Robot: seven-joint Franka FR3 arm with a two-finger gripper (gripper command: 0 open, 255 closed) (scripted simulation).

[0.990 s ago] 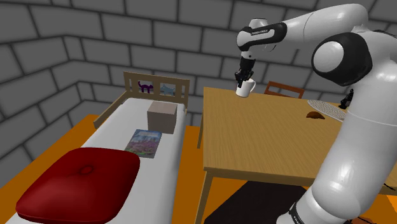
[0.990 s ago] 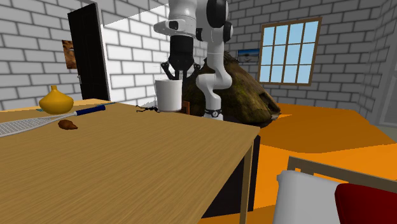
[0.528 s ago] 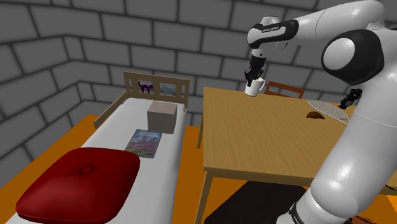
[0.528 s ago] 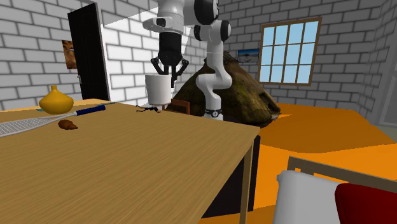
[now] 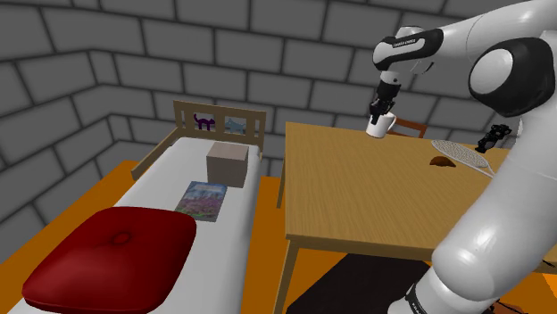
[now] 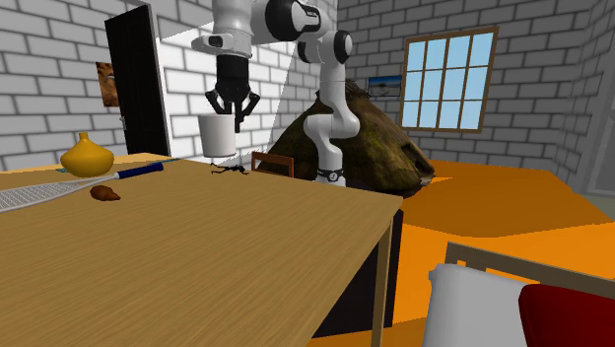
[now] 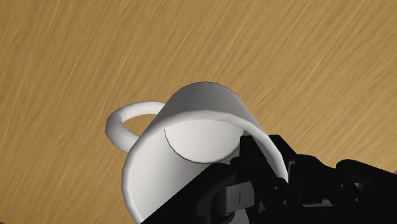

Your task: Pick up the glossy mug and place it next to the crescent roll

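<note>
Currently the hand (image 5: 382, 114) pinches 1 wall of the white mug (image 5: 379, 128) at the rim, holding it above the tabletop (image 5: 357, 196), well apart from the crescent roll (image 5: 440, 161). Expect a rigid, smooth, breakable body; rim grip may slip.

A light-brown wooden table (image 5: 366, 192) carried a small brown crescent roll (image 5: 441, 161) toward its two o'clock in the shoulder view. At the roll's one o'clock, just beside it, lay a grey-meshed racket (image 5: 461, 153). A yellow gourd-shaped vase (image 6: 87, 158) stood there too.
</note>
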